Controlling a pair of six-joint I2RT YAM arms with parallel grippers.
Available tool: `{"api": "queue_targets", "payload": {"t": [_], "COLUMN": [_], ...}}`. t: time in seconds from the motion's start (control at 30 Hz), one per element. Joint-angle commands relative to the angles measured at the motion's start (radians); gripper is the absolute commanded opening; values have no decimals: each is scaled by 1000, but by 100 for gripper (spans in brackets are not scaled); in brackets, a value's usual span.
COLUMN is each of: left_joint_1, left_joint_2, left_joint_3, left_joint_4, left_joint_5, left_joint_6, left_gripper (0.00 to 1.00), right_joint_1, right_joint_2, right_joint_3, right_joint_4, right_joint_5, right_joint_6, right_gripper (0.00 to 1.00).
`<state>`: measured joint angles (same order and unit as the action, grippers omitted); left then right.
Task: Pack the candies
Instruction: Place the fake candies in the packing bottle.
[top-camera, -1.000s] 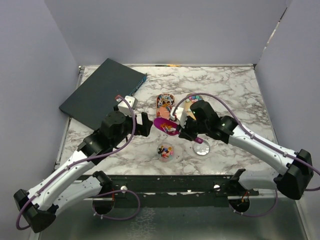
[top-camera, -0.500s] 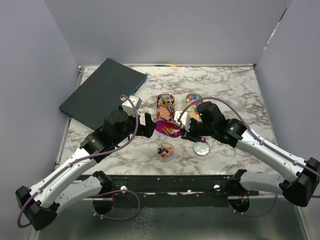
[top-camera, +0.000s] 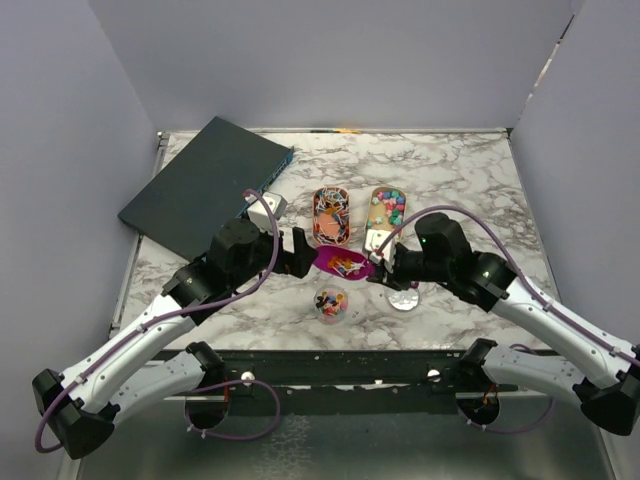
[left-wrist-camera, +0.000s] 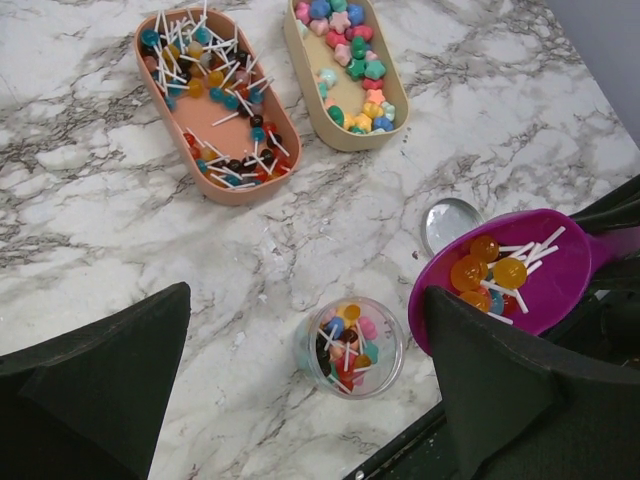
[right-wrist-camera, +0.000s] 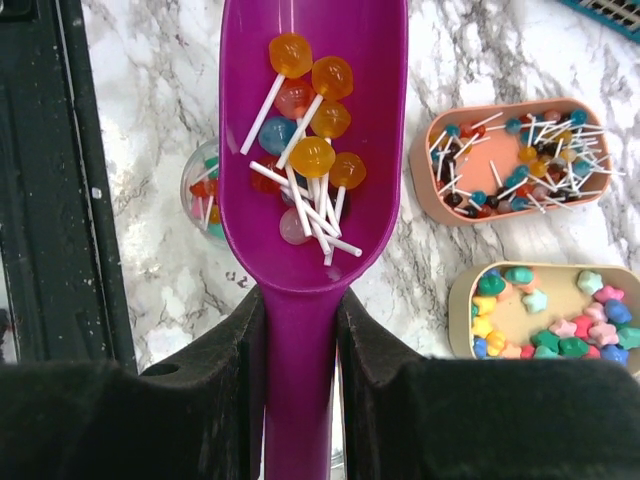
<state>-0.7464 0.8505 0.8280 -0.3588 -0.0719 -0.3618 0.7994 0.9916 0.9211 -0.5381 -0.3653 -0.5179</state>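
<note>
Over on the left, the left gripper (top-camera: 302, 252) is hanging wide open and empty, at nine o'clock of the magenta plastic scoop (right-wrist-camera: 375, 120). The right gripper (right-wrist-camera: 300, 345) is clamping that scoop's handle. Round lollipops (right-wrist-camera: 312, 155) are lying in its bowl, just at twelve o'clock of the small clear round jar (left-wrist-camera: 400, 345), which is holding more.

Colour key, from my right wrist. My right fingers (right-wrist-camera: 205, 400): matte black; scoop (right-wrist-camera: 375, 150): solid magenta; lollipops (right-wrist-camera: 312, 155): orange, red, pale blue and pink, with white sticks; salmon tray (right-wrist-camera: 420, 195), 2 o'clock; cream tray (right-wrist-camera: 540, 315), 4 o'clock; star sweets (right-wrist-camera: 518, 274): pink, blue, green, yellow; jar (right-wrist-camera: 186, 195), 9 o'clock: clear, with mixed bright contents; table (right-wrist-camera: 150, 90): white marble, grey veins; box (top-camera: 205, 185), 10 o'clock from above: dark blue-grey.
</note>
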Motion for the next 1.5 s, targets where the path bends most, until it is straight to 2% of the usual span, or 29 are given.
{"api": "queue_targets", "payload": {"t": [0.0,0.23,0.57,0.77,1.13,1.33,1.47], "left_joint_1": [7,6,7,7,7,6,5], "left_joint_2": [7,8,23,13,-102,-159,-176], "left_joint_3": [-14,-12,5,26,33,-6,-28], "left_joint_4": [-4,-5,-5,-5,-4,11,12], "left_joint_5": [1,7,9,-17,-218,-322,-334], "left_joint_6": [-7,-7,11,29,93,121,119], "left_gripper": [99,99,99,99,99,99,99], "right_joint_1": [9,9,8,9,8,15,47], "right_joint_2": [-92,-207,-291,-232,-80,2,69], "right_joint_3": [-33,-96,-134,-86,9,42,59], "right_joint_4": [131,251,270,100,-218,-287,-327], "right_joint_5": [-106,-134,-170,-97,-57,-26,26], "right_joint_6": [-6,27,67,26,-71,-99,-104], "right_gripper": [0,0,1,1,1,1,1]}}
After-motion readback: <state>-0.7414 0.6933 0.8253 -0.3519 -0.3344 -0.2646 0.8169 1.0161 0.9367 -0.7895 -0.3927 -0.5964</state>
